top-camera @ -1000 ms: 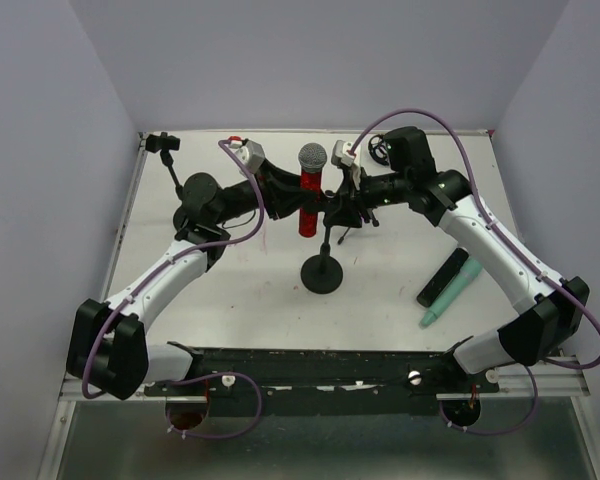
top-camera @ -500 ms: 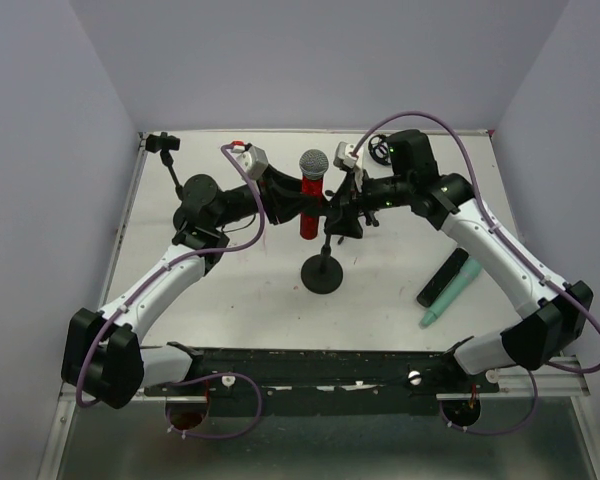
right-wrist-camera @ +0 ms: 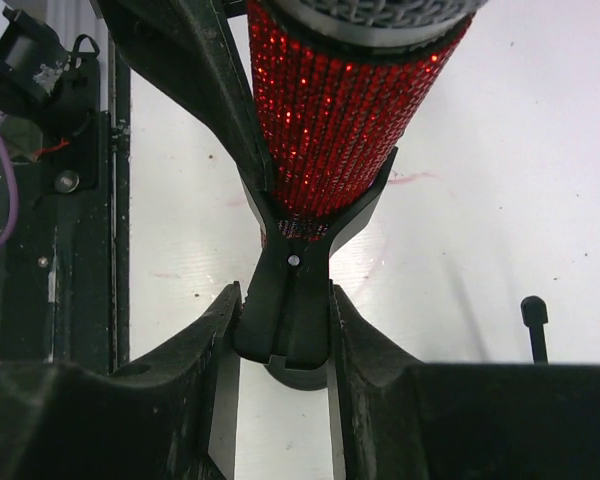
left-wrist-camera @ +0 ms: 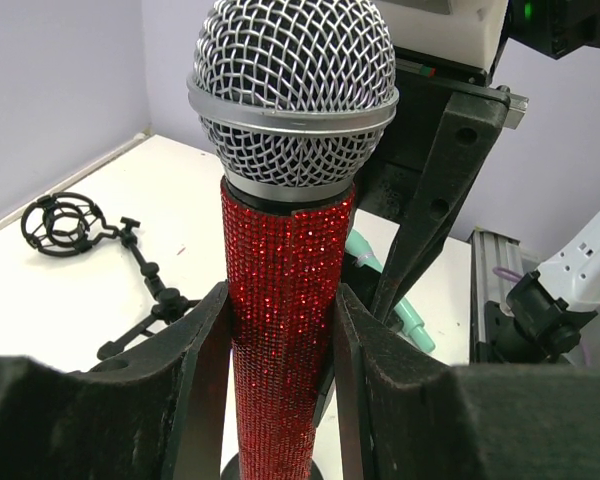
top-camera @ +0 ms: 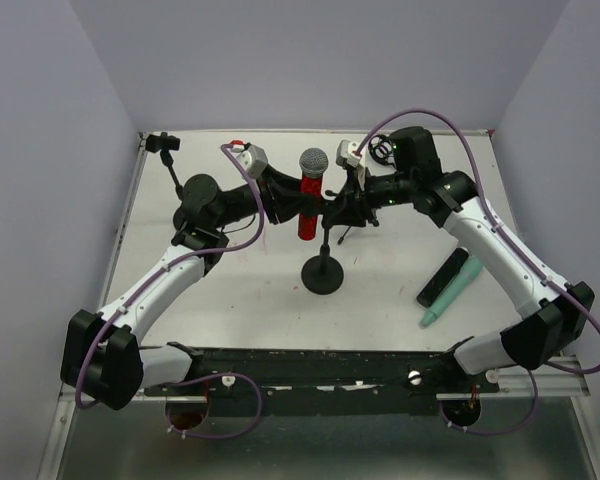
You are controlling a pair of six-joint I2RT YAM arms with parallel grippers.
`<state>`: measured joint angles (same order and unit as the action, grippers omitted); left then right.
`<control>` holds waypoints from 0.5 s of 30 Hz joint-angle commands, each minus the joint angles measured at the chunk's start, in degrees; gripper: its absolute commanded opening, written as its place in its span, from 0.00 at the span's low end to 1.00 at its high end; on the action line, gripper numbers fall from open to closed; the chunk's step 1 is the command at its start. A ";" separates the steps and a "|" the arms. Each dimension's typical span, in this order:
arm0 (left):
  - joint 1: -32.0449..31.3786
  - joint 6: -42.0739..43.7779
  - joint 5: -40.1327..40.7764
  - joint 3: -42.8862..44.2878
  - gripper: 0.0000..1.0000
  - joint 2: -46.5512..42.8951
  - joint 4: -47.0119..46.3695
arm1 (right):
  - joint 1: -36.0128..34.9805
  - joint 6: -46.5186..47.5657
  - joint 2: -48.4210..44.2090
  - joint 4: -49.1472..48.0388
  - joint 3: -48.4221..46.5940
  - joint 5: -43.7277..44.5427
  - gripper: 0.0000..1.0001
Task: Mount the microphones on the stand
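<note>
Currently, the red microphone (top-camera: 309, 212) is held upright near the centre of the top view, just above the round base of the stand (top-camera: 322, 276). It is clamped by the left gripper (top-camera: 292, 200), which reaches in from the left. In the left wrist view both fingers (left-wrist-camera: 202, 375) are pressed flat against the glittering red body, below the silver mesh head. The black clip (right-wrist-camera: 290, 285) of the stand is pinched by the right gripper (top-camera: 340, 205), which reaches in from the right. In the right wrist view its fingers (right-wrist-camera: 220, 380) are closed on the clip's stem. The lower end of the red body is seated in the V-shaped fork of the clip, touching both prongs. The mint-green microphone (top-camera: 452, 293) and the black microphone (top-camera: 440, 279) are laid side by side on the white table (top-camera: 230, 290) at the right of the frame, well apart from the stand. A second small stand (top-camera: 167, 152) is located at the upper left corner of the table.
</note>
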<state>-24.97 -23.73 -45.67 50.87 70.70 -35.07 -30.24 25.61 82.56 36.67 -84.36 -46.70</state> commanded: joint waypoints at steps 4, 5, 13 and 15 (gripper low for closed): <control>-0.43 -4.92 -2.58 0.72 0.00 0.49 -6.94 | 0.44 -0.29 2.51 2.71 -2.39 -2.52 0.08; -0.43 -5.45 -2.49 0.55 0.00 0.58 -7.64 | 0.36 -0.29 2.60 2.62 -2.39 -2.70 0.08; -0.43 -5.37 0.40 -0.42 0.21 -0.29 -6.51 | 0.36 -1.35 1.20 1.04 -0.37 -2.26 0.74; -0.25 -4.49 1.37 -0.77 0.39 -1.35 -5.19 | 0.27 -1.52 0.67 0.78 0.15 -1.73 0.84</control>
<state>-24.93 -27.59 -45.67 50.65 72.05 -38.44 -29.63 24.75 83.72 37.47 -85.27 -48.47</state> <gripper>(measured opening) 0.451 0.769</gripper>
